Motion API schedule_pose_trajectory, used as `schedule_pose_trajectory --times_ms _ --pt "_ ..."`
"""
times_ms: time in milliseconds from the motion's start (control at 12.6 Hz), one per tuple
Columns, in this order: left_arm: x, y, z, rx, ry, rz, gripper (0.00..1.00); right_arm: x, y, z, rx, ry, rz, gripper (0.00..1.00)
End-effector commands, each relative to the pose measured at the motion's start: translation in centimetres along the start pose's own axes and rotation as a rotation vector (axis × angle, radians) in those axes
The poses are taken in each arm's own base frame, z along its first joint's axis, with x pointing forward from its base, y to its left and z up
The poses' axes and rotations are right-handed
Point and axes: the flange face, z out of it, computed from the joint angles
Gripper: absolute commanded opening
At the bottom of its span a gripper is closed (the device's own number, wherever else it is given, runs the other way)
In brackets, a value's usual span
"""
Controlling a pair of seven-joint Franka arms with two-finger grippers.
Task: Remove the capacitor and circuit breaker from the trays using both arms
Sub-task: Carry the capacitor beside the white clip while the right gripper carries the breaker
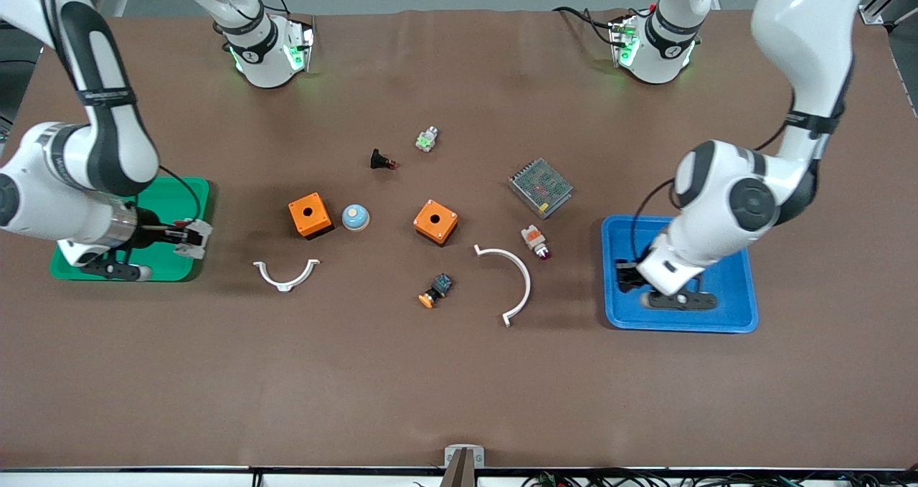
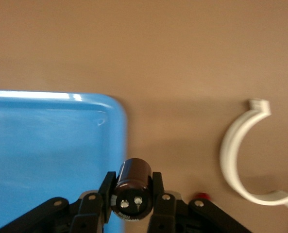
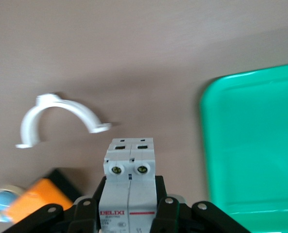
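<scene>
My left gripper (image 2: 132, 194) is shut on the capacitor (image 2: 131, 187), a stubby black cylinder with two pale marks on its end. It hangs over the edge of the blue tray (image 2: 51, 155) that faces the table's middle. In the front view this gripper (image 1: 625, 275) is over the blue tray (image 1: 724, 318). My right gripper (image 3: 129, 194) is shut on the breaker (image 3: 129, 179), a white-grey block with red print. It hangs over the table just beside the green tray (image 3: 255, 145). The front view shows this gripper (image 1: 192, 237) at the green tray's (image 1: 168, 193) inner edge.
Between the trays lie two orange boxes (image 1: 310, 214) (image 1: 435, 221), a blue-white dome (image 1: 355, 217), a grey power supply (image 1: 541, 187), a white-and-orange lamp (image 1: 535, 240), a black switch with an orange button (image 1: 436, 290), a black part with a red tip (image 1: 381, 161) and two white curved clips (image 1: 285, 273) (image 1: 513, 279).
</scene>
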Motion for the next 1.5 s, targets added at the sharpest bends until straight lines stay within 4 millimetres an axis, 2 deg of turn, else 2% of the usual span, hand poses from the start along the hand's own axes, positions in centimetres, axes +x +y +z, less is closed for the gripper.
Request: schedule_pose_trajectory --times_ms 0,79,238,475,634,792,871,950,1030,1109,1188,1267,1347,1426 --pt "0.2 6.4 2.1 -0.019 -0.008 -0.029 0.0 -1.0 -8.9 -1.0 0.006 0.028 0.113 0.09" --pt "-0.5 8.9 3.4 -0.027 -0.022 -0.035 0.0 -1.3 -11.5 -0.9 0.005 0.038 0.142 0.09" --pt "-1.8 12.8 5.9 -0.014 -0.038 -0.09 0.0 -1.2 -16.1 1.4 -0.007 0.033 0.193 0.09" --pt "-4.0 18.6 8.9 0.046 -0.007 -0.138 0.0 -1.1 -19.6 6.1 -0.001 0.072 0.232 0.09" --pt "-4.4 21.0 10.5 0.05 0.006 -0.173 0.0 -1.1 -21.4 9.3 0.007 0.098 0.252 0.09" --pt "-4.4 21.2 12.4 0.053 0.002 -0.18 0.01 -1.5 -22.8 11.8 0.005 0.107 0.251 0.11" --pt "-4.2 21.3 13.0 0.048 0.01 -0.177 0.02 -1.5 -22.8 12.7 0.0 0.103 0.25 0.17" --pt "-4.3 21.5 13.8 0.061 0.018 -0.164 0.04 -1.6 -22.8 13.3 -0.006 0.097 0.245 0.29" --pt "-4.5 21.8 14.4 0.088 0.039 -0.136 0.1 -1.7 -23.1 13.5 -0.01 0.097 0.239 0.34" --pt "-4.6 21.7 14.7 0.099 0.042 -0.135 0.19 -1.8 -23.1 13.3 -0.014 0.089 0.239 0.49" --pt "-4.3 21.5 14.7 0.097 0.043 -0.142 0.37 -1.7 -23.0 12.8 -0.01 0.095 0.24 0.65" --pt "-4.2 21.4 14.5 0.098 0.048 -0.139 0.85 -1.6 -22.8 11.7 -0.004 0.102 0.244 0.81" --pt "-3.9 21.5 13.6 0.092 0.059 -0.141 1.0 -1.6 -22.6 9.8 0.001 0.105 0.249 0.91" --pt "-3.2 21.4 11.8 0.087 0.075 -0.146 1.0 -1.6 -22.2 8.3 0.001 0.108 0.251 0.97"
